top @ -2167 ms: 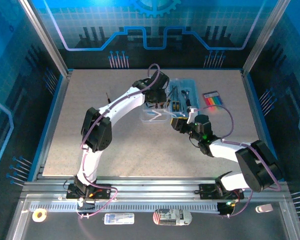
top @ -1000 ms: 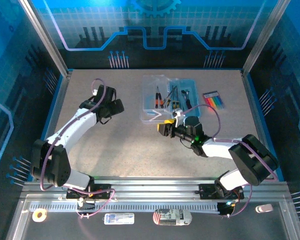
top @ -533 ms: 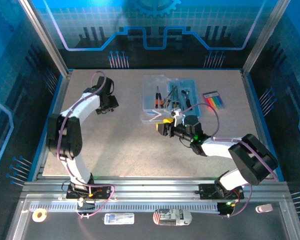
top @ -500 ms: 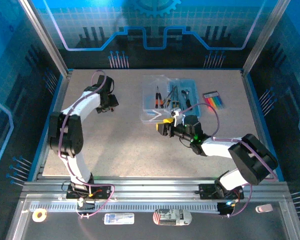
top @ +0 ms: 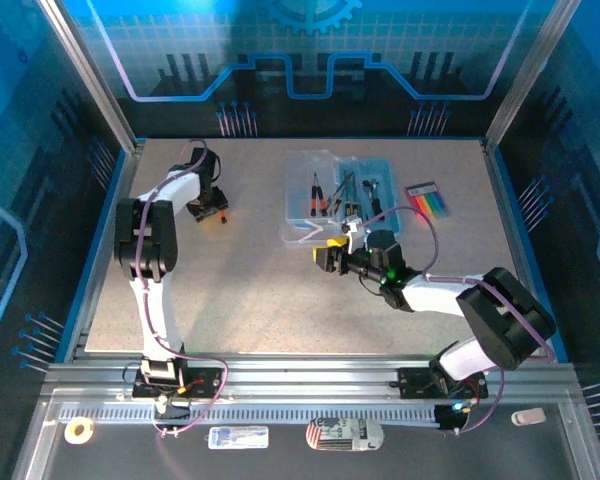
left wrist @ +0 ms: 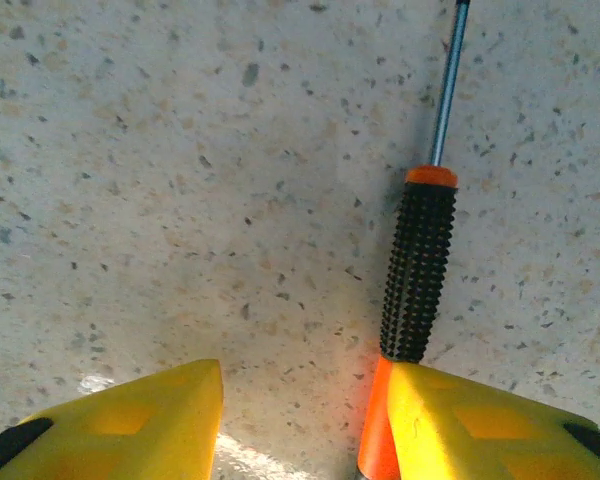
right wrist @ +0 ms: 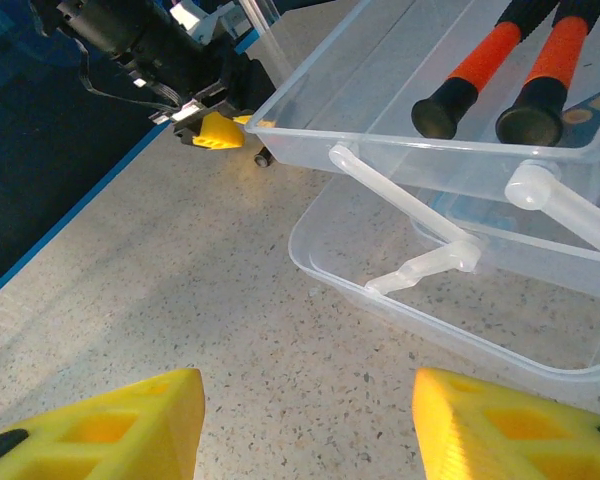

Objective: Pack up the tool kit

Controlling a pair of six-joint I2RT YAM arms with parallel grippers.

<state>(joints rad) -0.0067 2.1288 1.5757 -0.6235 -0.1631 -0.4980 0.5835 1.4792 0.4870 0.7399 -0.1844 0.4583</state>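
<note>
Top view: left gripper (top: 212, 210) far left on the bench (top: 240, 290), right gripper (top: 329, 257) near the clear tool case (top: 300, 170). Left wrist: jaws half-wide, screwdriver (left wrist: 418, 270) hugging one finger (left wrist: 480, 420). It's off-centre, so a squeeze might roll it away. Right wrist: jaws wide, empty.

I work over a speckled grey-beige table (top: 260, 290) with a blue border. Around me stand blue walls (top: 180, 40) printed with a pale grid and circuit-like lines. Slanted metal posts (top: 85, 65) mark the back corners, and an aluminium rail (top: 310, 375) crosses the near edge under even light.
</note>
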